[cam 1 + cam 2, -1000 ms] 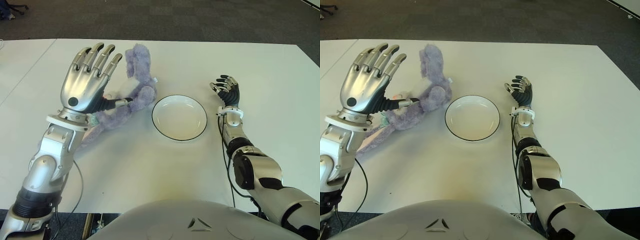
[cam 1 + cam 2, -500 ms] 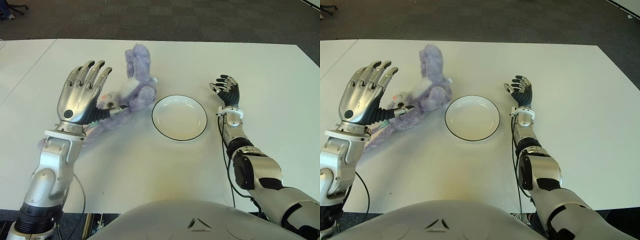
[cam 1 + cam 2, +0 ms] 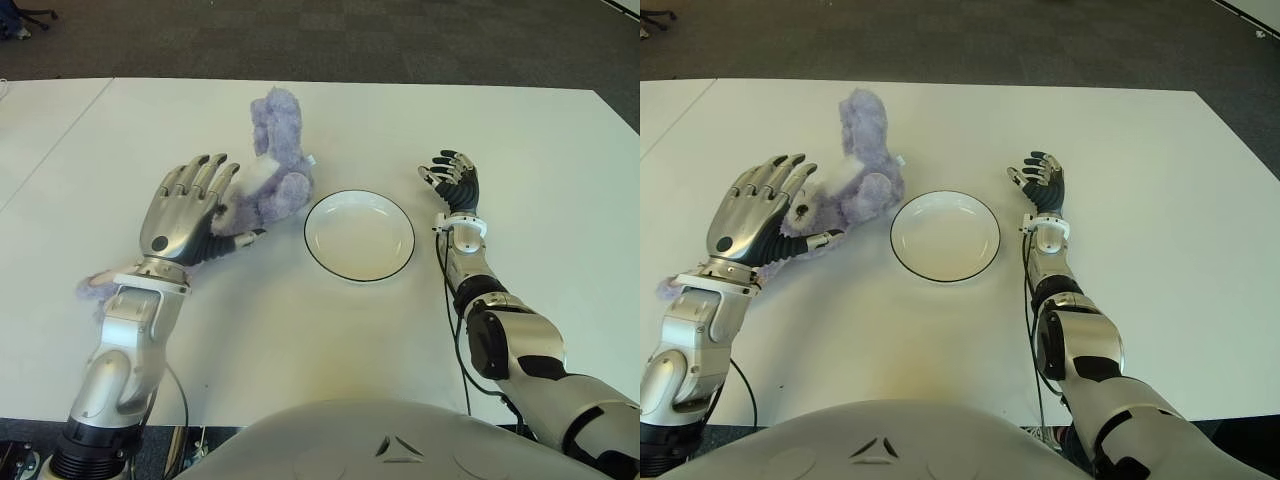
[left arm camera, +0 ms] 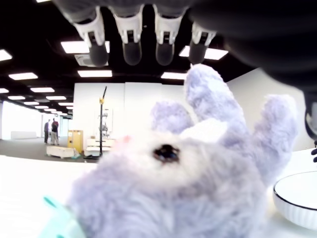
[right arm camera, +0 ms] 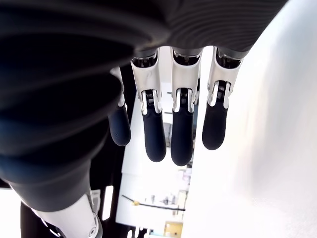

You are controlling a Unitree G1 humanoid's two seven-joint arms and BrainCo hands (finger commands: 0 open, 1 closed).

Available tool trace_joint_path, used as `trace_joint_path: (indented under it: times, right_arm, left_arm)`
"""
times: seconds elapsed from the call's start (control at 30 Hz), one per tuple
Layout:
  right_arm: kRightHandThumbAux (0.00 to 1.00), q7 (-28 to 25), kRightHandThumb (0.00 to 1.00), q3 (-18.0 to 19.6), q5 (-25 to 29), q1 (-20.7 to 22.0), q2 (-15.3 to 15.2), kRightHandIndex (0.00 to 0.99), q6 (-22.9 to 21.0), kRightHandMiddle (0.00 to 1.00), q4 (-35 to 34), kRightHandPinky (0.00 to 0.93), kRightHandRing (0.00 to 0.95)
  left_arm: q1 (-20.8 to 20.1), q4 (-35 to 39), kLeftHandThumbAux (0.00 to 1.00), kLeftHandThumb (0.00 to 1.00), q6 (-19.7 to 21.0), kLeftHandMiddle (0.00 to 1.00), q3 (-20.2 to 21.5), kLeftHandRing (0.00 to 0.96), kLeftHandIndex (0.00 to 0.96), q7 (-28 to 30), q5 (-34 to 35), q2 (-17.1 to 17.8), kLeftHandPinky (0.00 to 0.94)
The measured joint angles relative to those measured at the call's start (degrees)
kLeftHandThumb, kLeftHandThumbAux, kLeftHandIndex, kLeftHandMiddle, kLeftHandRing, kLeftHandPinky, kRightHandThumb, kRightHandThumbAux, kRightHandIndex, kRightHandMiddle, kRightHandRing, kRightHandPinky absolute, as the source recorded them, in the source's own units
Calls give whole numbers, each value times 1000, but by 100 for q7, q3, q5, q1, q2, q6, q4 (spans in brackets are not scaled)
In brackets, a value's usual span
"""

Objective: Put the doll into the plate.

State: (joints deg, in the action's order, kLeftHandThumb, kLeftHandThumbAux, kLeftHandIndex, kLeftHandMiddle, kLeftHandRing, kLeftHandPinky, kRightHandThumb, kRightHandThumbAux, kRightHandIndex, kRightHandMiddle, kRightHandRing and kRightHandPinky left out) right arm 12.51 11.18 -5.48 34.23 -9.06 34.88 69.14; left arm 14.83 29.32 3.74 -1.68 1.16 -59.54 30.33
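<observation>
A purple plush doll (image 3: 277, 150) lies on the white table (image 3: 300, 330), left of the white plate (image 3: 359, 235) with a dark rim. My left hand (image 3: 222, 205) hovers just over the doll's body with fingers spread and thumb out, closed on nothing. The hand and forearm hide part of the body; one purple limb (image 3: 95, 288) pokes out beside the wrist. In the left wrist view the doll's face (image 4: 168, 173) fills the picture under the fingertips (image 4: 131, 49), with the plate's edge (image 4: 297, 201) off to the side. My right hand (image 3: 452, 180) shows right of the plate, empty, fingers relaxed.
The table's far edge (image 3: 350, 84) borders a dark carpet. A black cable (image 3: 450, 300) runs along my right forearm. Bare table surface lies between the plate and my body.
My left hand has come down from a raised position and now sits low over the doll. The doll has not moved. The right arm has not moved.
</observation>
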Motion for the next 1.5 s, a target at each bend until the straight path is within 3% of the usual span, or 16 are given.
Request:
trace_joint_path:
  times: [0.27,0.5,0.77,1.0,1.23,1.5]
  right_arm:
    - [799,-6,239,1,0,1,0,267,0,340,0,359,356]
    - [801,-4,235,4,4,35,-25,269,6,342,-27,355,359]
    - [800,-4,235,4,4,24,-52,270,0,341,-15,352,355]
    - [800,-5,233,3,4,11,-65,275,0,341,-5,353,355]
    - [805,-6,235,4,5,32,-76,278,4,344,-9,350,356]
    - [810,-8,245,5,9,31,-72,279,5,346,-8,362,358]
  left_arm:
    - [-30,-44,345,49,-9,0,-163,0,0,177,64,-66,0]
    - [-518,-1425,349,50,-894,0,-306,0,0,180,937,-100,0]
    - [-1457,-2936,371,37,-1936,0,-407,0,0,174,1906,-169,0]
    - [-2314,-4193,384,13,-2533,0,-616,0,0,197,2377,-213,0]
    - [-3197,-5409,444,0,-2798,0,-810,0,0,56,2371,-269,0]
    - [-4178,-6791,476,0,-2722,0,-1229,0,0,-352,2145,-316,0]
